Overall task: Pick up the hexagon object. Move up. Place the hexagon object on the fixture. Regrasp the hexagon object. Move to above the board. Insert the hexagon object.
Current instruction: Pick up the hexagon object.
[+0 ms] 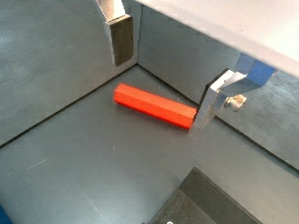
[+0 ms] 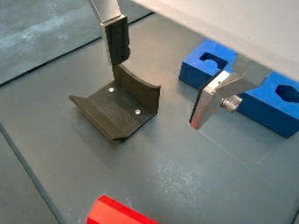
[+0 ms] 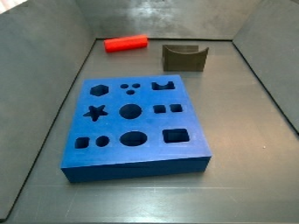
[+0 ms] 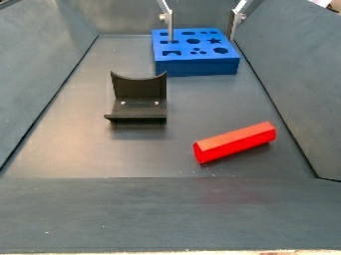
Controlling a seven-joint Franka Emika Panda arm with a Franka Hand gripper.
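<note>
The hexagon object (image 3: 126, 42), a bright red bar, lies flat on the grey floor, apart from the fixture (image 3: 184, 57). It also shows in a side view (image 4: 236, 141) and in a wrist view (image 1: 155, 106). The fixture (image 4: 136, 100) is a dark block with a curved notch, and nothing rests on it (image 2: 117, 109). The blue board (image 3: 140, 168) with shaped holes lies flat. My gripper (image 1: 163, 79) is open and empty, well above the floor. The red bar lies off to one side of the gap between its fingers. In a side view only its fingertips (image 4: 167, 15) show, above the board (image 4: 200, 68).
Grey sloping walls (image 3: 70, 70) enclose the floor on all sides. In a wrist view a corner of the red bar (image 2: 117, 213) and part of the board (image 2: 193, 74) show around the fixture.
</note>
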